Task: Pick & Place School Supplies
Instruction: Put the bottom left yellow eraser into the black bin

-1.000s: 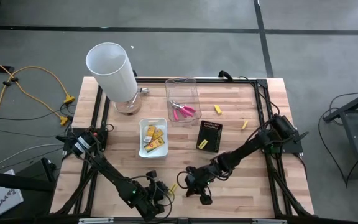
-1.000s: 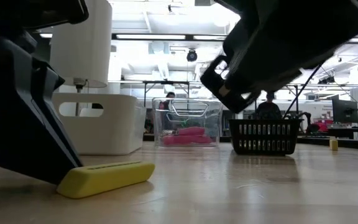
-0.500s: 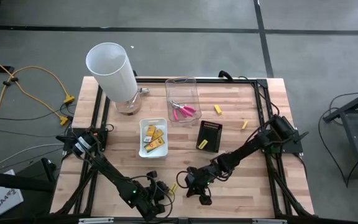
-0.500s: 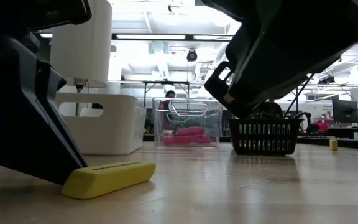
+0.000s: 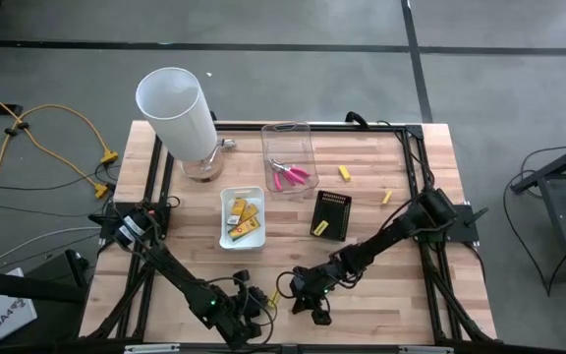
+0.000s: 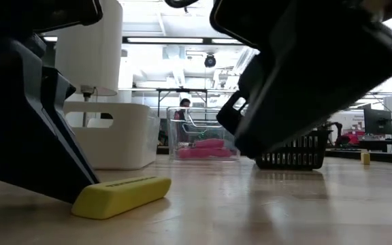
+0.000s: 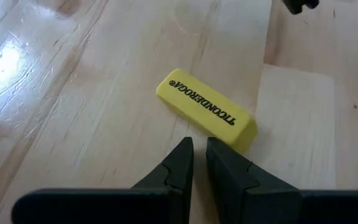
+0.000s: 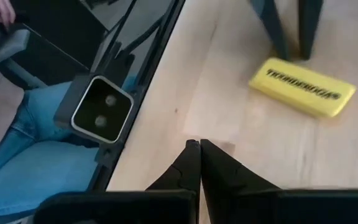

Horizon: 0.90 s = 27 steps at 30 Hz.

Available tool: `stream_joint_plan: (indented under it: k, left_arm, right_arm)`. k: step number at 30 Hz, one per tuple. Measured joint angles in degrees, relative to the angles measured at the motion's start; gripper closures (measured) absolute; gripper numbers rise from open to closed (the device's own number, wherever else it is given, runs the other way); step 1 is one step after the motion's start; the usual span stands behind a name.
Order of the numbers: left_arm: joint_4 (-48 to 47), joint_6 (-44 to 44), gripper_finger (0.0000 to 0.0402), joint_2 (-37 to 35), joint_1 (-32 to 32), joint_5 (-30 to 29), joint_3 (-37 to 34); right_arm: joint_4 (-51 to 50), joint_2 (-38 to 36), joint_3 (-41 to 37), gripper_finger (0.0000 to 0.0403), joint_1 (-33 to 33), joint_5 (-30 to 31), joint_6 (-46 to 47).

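Left wrist view: the left claw [image 7: 199,155] points steeply down at the tabletop [image 7: 73,112], its fingers almost pressed together with a thin slit between, holding nothing. A yellow eraser [image 7: 206,111] lies flat just beyond its tips. The right arm stretches low across the tabletop; the right claw [image 8: 199,152] hangs close by, fingers pressed together, the eraser just ahead of it.
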Motion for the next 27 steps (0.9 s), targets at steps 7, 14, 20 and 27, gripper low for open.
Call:
stream_joint_plan:
  k: [7, 14, 20, 27]
  left_arm:
    - [1.0, 0.4, 0.0358, 0.0, 0.9, 0.2, 0.0]
    - [2.8, 1.2, 0.0358, 0.0, 0.9, 0.4, 0.0]
    - [3.3, 1.2, 0.0358, 0.0, 0.8, 0.5, 0.0]
    - [3.3, 1.7, 0.0358, 0.0, 0.8, 0.9, 0.0]
  right_arm:
    - [0.3, 0.0, 0.0, 0.0401, -1.1, 0.5, -0.6]
    - [0.0, 0.0, 0.0, 0.0401, -1.9, 2.2, -1.4]
    - [-0.1, 0.2, 0.0, 0.0401, -2.7, 2.2, -1.6]
    - [0.2, 2.7, 0.1, 0.0401, -2.9, 2.4, 0.2]
